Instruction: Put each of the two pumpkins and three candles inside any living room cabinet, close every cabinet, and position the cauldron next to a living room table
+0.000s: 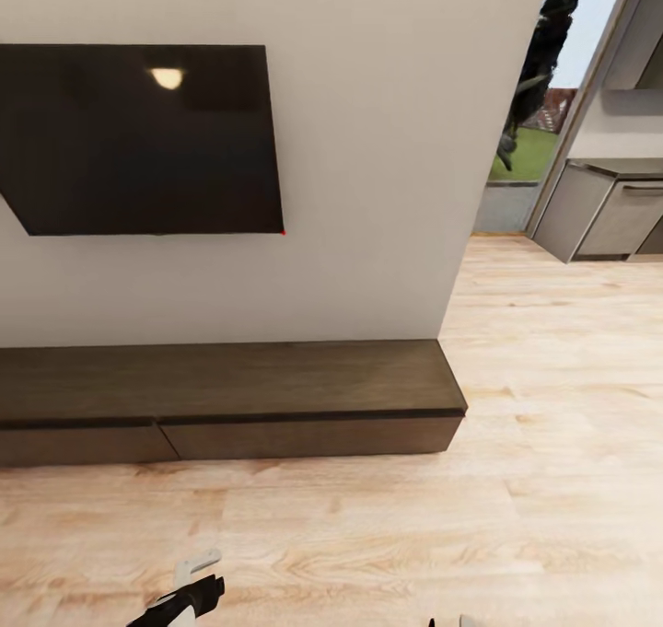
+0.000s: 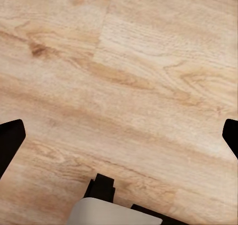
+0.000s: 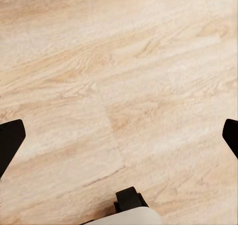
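Head view: the closed cabinet (image 1: 230, 392) is faced with both grippers spread empty over floor (image 1: 368, 535); squarer approach is advised.

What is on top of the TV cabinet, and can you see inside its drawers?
The cabinet has a bare dark wood top; the black TV hangs on the wall above it. Both drawer fronts in view are shut, so their insides are hidden.

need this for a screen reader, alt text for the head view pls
A long, low dark brown cabinet with its drawer fronts shut stands against a white wall under a black wall-mounted TV. Light wood floor lies in front, and the left gripper shows at the bottom edge.
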You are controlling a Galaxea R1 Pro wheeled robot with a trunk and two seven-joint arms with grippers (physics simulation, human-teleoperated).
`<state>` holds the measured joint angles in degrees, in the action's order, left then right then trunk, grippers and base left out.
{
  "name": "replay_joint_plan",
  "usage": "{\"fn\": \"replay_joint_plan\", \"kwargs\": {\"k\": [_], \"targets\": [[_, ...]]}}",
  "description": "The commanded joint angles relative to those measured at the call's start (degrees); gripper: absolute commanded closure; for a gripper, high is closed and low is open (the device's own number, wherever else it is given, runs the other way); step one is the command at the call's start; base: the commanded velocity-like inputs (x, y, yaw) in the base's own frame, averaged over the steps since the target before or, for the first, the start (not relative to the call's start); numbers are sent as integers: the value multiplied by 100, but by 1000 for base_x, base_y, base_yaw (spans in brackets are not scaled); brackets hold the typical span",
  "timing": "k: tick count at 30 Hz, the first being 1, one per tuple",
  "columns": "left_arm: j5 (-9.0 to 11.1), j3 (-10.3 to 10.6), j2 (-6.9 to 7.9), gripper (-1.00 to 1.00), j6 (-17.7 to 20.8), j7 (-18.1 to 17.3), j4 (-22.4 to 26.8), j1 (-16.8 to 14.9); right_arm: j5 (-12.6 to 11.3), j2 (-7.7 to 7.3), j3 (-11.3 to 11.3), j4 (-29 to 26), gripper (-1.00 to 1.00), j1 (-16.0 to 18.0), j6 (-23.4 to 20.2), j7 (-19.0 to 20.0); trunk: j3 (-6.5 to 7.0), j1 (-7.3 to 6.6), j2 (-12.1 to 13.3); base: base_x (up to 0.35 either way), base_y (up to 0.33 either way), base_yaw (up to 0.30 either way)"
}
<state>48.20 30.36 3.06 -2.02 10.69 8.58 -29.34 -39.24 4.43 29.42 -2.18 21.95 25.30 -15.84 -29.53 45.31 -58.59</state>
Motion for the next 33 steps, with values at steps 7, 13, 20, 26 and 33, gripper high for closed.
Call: {"fn": "replay_joint_plan", "kwargs": {"k": [7,13,20,26,33], "targets": [[49,49,4,-100,-10,29,12,-1,-23,14,55,7,-100,3,12,-18,-5,2,-3,117,0,0],[49,49,10,-100,-11,30,9,-1,-27,-11,26,7,-100,3,40,-53,-5,2,-3,175,0,0],[49,49,3,-100,-10,30,8,-1,-30,22,20,-302,-100,17,38,-69,-5,2,-3,171,0,0],[45,49,-4,-100,-14,27,11,-1,28,47,27,-1056,-100,20,35,-42,-5,2,-3,236,0,0],[46,49,2,-100,-4,29,12,-1,0,-3,5,-1138,-100,20,47,-21,-5,2,-3,189,0,0]]}}
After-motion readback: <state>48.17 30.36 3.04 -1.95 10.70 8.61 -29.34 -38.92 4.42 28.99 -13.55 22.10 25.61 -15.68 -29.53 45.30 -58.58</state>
